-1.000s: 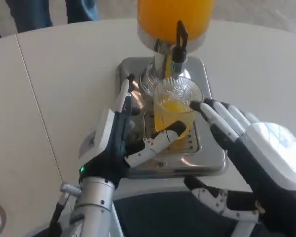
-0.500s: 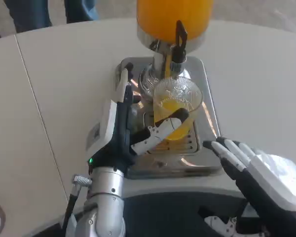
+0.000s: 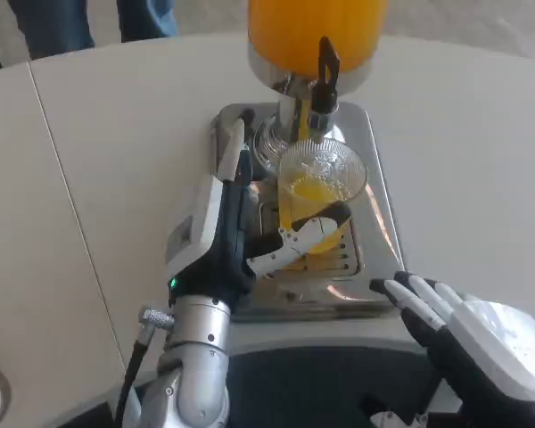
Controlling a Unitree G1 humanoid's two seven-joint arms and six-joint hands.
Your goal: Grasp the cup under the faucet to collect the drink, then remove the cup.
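A clear plastic cup (image 3: 318, 185) holding orange juice stands on the steel drip tray (image 3: 374, 160) just under the black-handled faucet (image 3: 325, 76) of the juice dispenser (image 3: 314, 31). My left hand (image 3: 227, 227) is at the cup's left side, thumb across the front of the cup near its base and fingers reaching up along the far left; it is open and does not yet grip the cup. My right hand (image 3: 468, 334) hovers at the lower right, off the tray, fingers spread and holding nothing.
The dispenser's tank of orange juice rises at the top centre. White table (image 3: 98, 160) stretches wide to the left and right of the tray. A dark gap lies at the near edge between my arms.
My right hand pulled back from the cup toward the lower right. The left hand shifted slightly forward, closing in on the cup. The cup stayed in place.
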